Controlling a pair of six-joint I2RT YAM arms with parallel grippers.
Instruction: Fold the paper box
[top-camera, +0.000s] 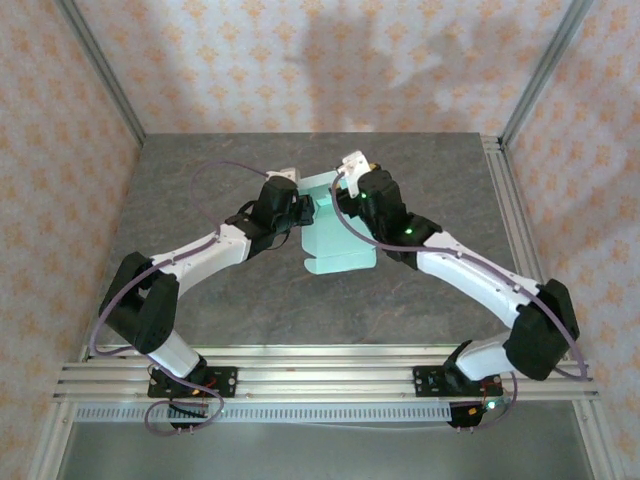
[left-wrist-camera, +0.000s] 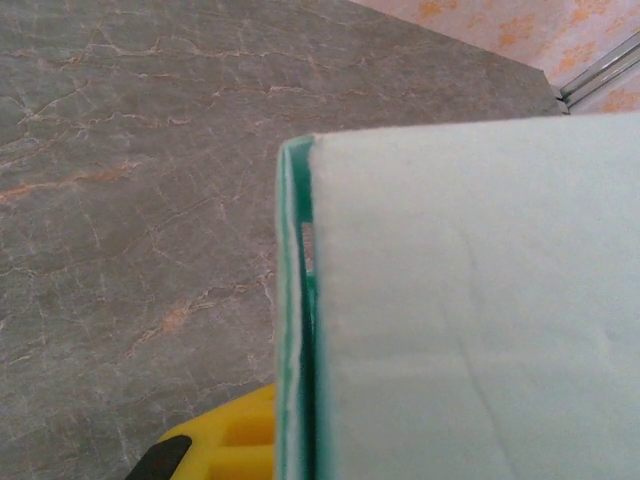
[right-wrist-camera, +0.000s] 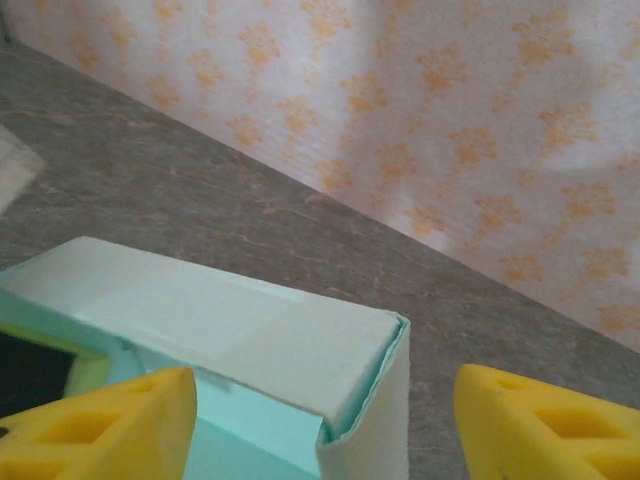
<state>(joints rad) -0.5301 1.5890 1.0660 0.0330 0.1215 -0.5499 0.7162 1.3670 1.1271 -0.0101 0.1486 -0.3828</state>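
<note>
The pale mint-green paper box (top-camera: 335, 245) stands partly folded in the middle of the grey table (top-camera: 200, 200), its far walls raised and a flat panel lying toward the arms. My left gripper (top-camera: 305, 212) is shut on the box's left wall. In the left wrist view one yellow finger (left-wrist-camera: 225, 440) presses the doubled card edge (left-wrist-camera: 295, 300), and the other finger is hidden behind the card. My right gripper (top-camera: 347, 190) is open at the box's far right corner (right-wrist-camera: 380, 350). Its yellow fingers (right-wrist-camera: 110, 420) stand wide apart on either side and touch nothing.
Aluminium rails run along the table's right side (top-camera: 510, 220) and near edge (top-camera: 330, 375). Patterned walls (top-camera: 330, 60) close in the back and sides. Bare table lies to the left and right of the box.
</note>
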